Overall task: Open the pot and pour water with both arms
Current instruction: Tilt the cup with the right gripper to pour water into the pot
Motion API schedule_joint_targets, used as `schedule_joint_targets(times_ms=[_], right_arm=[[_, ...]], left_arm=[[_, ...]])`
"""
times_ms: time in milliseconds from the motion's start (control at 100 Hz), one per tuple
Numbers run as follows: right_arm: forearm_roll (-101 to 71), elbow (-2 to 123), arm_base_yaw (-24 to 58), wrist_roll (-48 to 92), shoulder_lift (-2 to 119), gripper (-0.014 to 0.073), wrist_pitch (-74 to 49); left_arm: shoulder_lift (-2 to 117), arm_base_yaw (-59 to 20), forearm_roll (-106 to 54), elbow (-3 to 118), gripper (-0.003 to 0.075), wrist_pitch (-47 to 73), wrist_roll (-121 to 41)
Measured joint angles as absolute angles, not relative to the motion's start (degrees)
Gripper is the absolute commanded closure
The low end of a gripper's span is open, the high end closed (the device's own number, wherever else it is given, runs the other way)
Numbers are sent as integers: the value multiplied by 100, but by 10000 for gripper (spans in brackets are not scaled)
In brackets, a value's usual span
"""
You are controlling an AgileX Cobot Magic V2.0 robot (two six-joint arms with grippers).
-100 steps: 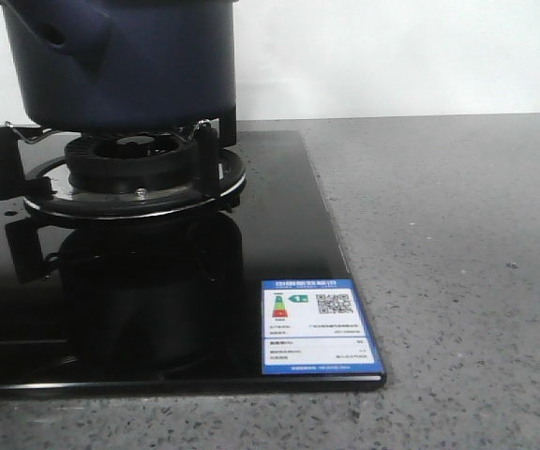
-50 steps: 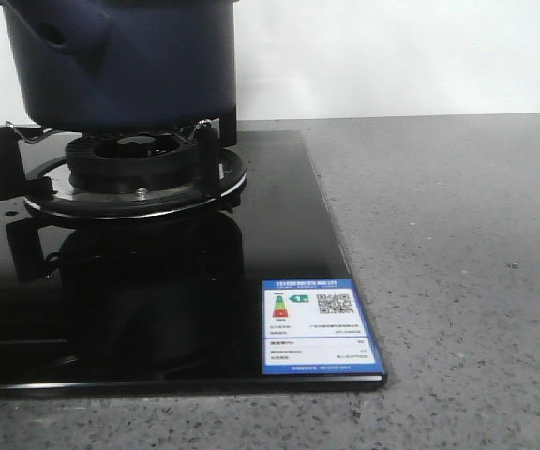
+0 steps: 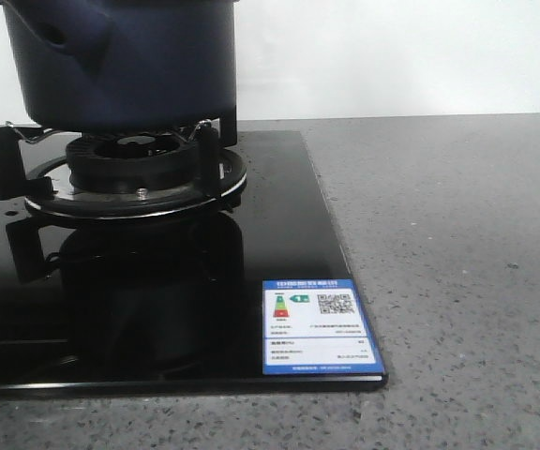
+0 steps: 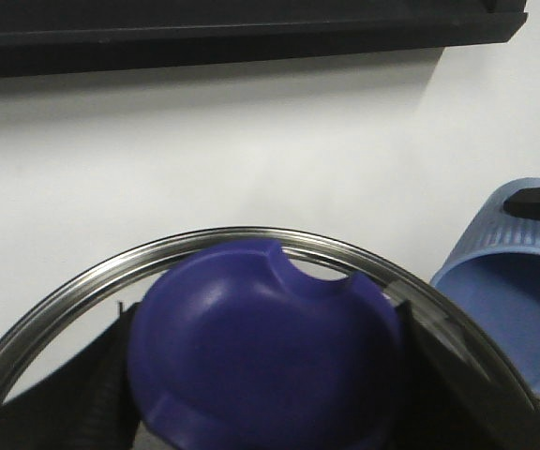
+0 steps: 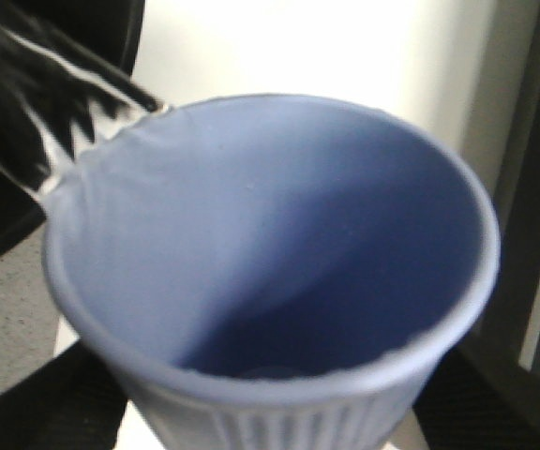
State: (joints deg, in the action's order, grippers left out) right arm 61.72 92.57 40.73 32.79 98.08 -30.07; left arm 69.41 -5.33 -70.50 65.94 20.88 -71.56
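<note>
Pot (image 3: 125, 61) sat on the burner (image 3: 129, 164), looking heavy and rigid; we judged its stubby handle (image 3: 68, 33) the best hold. Our left gripper (image 4: 265, 441) clasped the lid (image 4: 265, 352); our right gripper (image 5: 270, 441) gripped the light, ribbed cup (image 5: 270, 272).

You see only the lower part of the pot (image 3: 125, 66); the front view's top edge cuts off its rim. The stove (image 3: 157, 309) runs off the left edge. The print on the label (image 3: 319, 328) is too small to read. In the left wrist view the lid (image 4: 251, 328) is cropped below and the fingers show beside its knob. The cup (image 5: 270, 272) is blurred, with 1 dark shape (image 5: 36, 103) at its rim unclear.
</note>
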Motion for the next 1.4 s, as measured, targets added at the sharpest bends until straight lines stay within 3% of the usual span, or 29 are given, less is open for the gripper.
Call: schedule_joint_targets(times_ms=[990, 1180, 1400], right_arm=[[7028, 9274, 4073, 3256, 9808, 190, -2478], [6869, 9274, 4078, 2005, 9808, 190, -2707], [6763, 9283, 4078, -528, 9675, 190, -3619]], left_arm=[[6941, -533, -7063, 6594, 383, 2088, -7156], [6941, -533, -7063, 6594, 383, 2088, -7156], [6941, -533, -7063, 6594, 383, 2088, -7156]])
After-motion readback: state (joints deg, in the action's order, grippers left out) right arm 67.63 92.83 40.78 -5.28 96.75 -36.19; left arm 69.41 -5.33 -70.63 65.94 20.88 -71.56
